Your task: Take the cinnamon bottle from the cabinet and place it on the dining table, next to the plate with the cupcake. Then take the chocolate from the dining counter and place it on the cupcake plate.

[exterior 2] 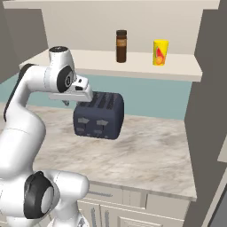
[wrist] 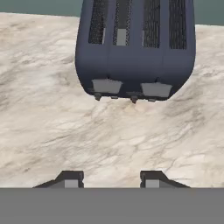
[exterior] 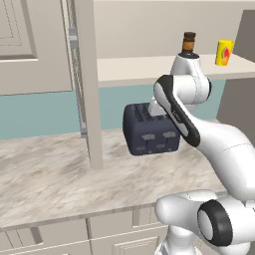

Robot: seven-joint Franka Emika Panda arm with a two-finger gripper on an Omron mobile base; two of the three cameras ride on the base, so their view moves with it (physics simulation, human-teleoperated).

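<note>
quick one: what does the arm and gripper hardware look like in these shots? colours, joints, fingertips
The arm is glossy white, built of rounded tubular links, with dark grey to black rings and round caps at the joints. A dark stripe runs along one link in the left base view. No loose cables are visible. The gripper has two small dark jaws, blocky with lighter grey faces, seen in the hand view.

Teal wall [exterior 2: 146,95]; marbled counter [exterior 2: 142,150]; dark toaster [exterior 2: 98,116].
</note>
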